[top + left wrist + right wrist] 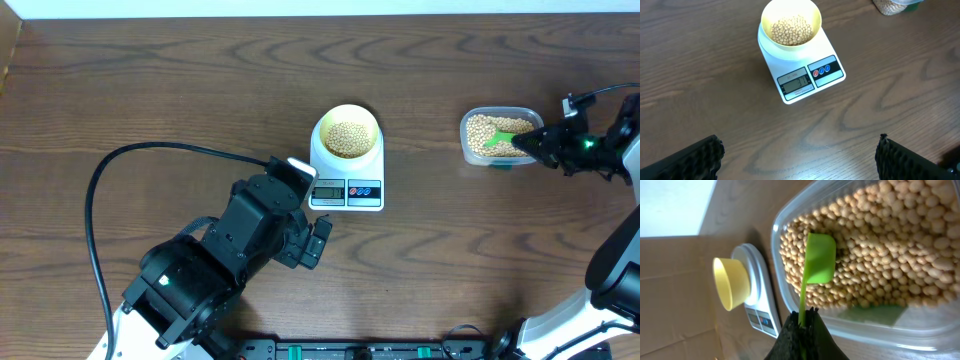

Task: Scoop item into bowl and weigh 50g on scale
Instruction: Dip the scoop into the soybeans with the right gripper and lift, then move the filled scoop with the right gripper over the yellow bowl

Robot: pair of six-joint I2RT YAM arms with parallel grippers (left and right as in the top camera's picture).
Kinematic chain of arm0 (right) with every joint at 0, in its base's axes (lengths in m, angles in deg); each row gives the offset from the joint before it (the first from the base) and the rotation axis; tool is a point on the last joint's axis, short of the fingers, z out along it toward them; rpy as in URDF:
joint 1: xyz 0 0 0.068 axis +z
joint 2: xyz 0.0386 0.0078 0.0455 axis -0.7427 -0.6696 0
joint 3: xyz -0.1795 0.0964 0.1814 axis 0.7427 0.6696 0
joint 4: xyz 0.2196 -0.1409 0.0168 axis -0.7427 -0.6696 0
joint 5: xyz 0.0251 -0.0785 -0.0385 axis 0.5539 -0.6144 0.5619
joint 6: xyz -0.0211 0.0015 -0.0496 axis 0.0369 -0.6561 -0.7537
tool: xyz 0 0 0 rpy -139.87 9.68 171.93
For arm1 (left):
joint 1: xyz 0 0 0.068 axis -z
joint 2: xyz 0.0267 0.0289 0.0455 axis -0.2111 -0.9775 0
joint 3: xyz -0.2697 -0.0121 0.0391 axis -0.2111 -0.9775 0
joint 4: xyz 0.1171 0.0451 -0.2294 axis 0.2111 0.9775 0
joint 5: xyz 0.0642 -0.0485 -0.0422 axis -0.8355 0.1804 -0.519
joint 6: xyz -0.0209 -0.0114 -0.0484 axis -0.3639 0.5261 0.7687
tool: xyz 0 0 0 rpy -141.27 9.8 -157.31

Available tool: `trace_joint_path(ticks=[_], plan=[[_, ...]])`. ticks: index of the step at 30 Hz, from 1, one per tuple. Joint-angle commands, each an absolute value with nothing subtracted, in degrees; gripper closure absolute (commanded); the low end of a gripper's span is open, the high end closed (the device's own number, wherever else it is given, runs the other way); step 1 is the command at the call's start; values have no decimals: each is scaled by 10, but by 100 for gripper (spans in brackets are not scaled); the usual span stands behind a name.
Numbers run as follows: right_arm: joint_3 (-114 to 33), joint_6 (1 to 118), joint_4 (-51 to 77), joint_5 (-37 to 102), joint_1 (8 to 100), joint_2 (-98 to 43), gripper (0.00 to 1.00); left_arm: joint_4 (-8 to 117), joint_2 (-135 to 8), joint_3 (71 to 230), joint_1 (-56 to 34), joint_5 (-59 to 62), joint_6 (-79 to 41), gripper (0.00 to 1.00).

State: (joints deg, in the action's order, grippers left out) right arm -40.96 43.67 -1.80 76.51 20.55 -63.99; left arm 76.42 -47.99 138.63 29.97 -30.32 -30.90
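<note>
Beans (890, 255) lie straight ahead of R pincer (802, 322), clamped on green scoop (819, 260) handle; L pincer (797, 157) gaping, farther, nr scale (795, 82).

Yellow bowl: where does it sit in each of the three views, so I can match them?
Overhead: the bowl sits just above centre.
Left wrist: the bowl is at top centre.
Right wrist: the bowl is left of middle, seen side-on, left of the green scoop.
Shared landmark: the white scale beneath it in every view.
</note>
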Motion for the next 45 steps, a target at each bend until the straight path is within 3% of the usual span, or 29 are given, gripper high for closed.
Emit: trace_joint_path(ticks=[1, 25, 36, 45], plan=[[-398, 424, -4, 840, 193, -641, 99, 766, -479, 1398, 300, -300, -306, 1], [-389, 419, 6, 1036, 102, -641, 99, 766, -479, 1398, 300, -300, -306, 1], [-389, 419, 6, 1112, 156, -641, 99, 766, -479, 1398, 300, -300, -306, 1], [-389, 419, 22, 1130, 274, -641, 99, 766, -479, 1398, 300, -300, -306, 1]])
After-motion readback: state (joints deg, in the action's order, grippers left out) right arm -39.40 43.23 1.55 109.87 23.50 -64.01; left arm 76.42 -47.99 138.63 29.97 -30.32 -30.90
